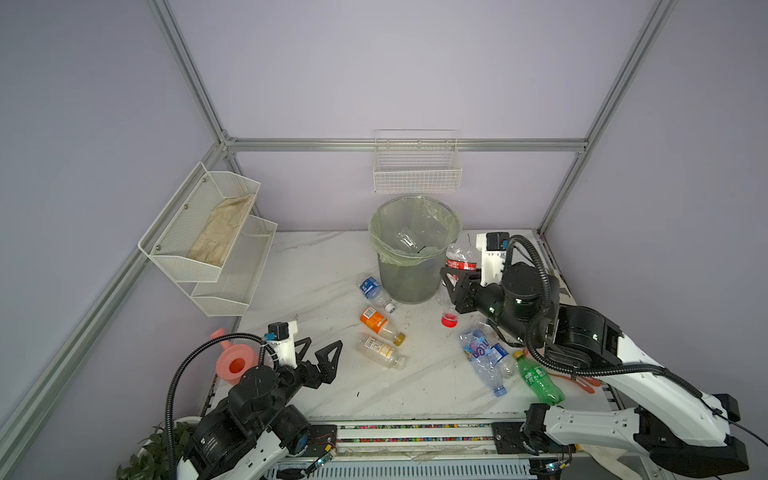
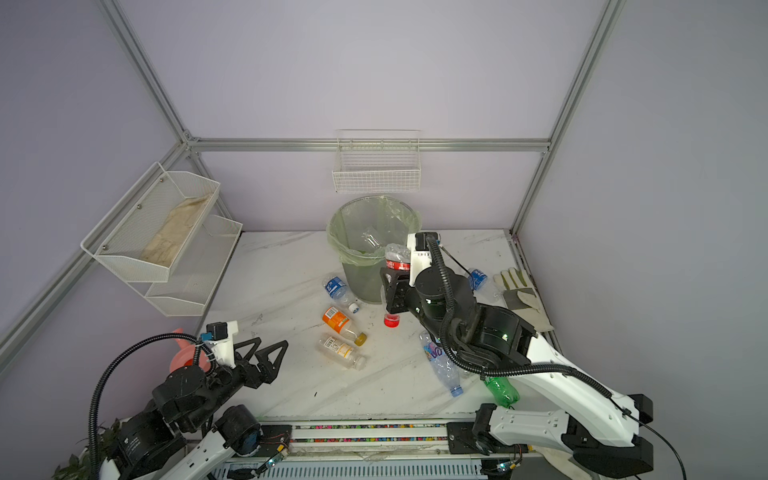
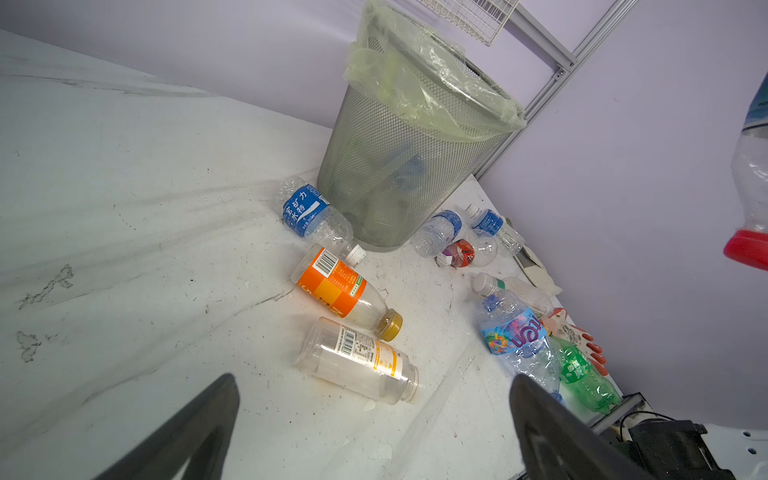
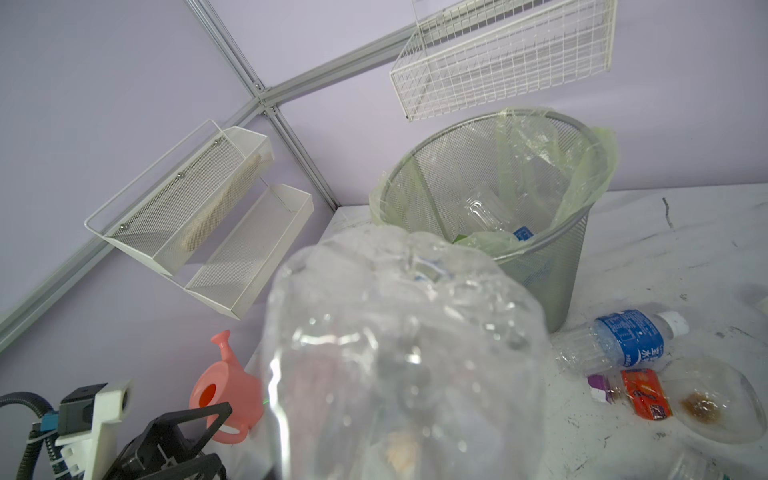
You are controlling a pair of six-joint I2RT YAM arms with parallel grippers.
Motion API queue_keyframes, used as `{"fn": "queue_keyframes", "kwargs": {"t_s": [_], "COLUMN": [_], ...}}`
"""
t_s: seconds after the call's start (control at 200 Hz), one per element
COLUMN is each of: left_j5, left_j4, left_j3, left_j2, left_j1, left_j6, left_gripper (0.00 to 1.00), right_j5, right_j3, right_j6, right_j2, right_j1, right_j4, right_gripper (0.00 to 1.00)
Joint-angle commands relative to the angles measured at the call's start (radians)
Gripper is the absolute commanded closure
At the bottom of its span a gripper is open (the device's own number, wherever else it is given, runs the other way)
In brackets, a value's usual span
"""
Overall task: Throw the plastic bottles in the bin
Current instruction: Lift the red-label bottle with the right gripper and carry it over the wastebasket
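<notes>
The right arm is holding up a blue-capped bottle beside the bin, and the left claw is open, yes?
Nearly: the bottle in the right gripper has a red cap, clear in the left wrist view; the rest is right.

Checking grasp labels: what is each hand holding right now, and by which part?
The right hand grips the red-labelled bottle around its middle, cap down; the left hand holds nothing, open.

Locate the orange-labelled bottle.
In both top views the orange-labelled bottle lies near the middle, just in front of the bin, between a blue-labelled bottle and a pale-labelled bottle.
</notes>
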Motion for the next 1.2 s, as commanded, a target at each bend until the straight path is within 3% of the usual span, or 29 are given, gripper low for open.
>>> {"fn": "queue_keyframes", "kwargs": {"t_s": [0.0, 1.195], "left_j5": [0.010, 0.033], "left_j4": [0.009, 0.029], "left_j3": [0.038, 0.014], "left_j2": [0.008, 0.035], "left_j1": [-0.003, -0.003], "left_j6": [0.006, -0.032], "left_gripper": [0.01, 0.01], "right_j5": [0.050, 0.226], "right_j3": [0.052, 0.338], "right_j6": [-0.048, -0.260], "right_j2": [0.005, 0.212], "right_j1": [0.004, 0.004], "right_j4": [0.041, 0.090], "right_gripper": [0.72, 0.75]}}
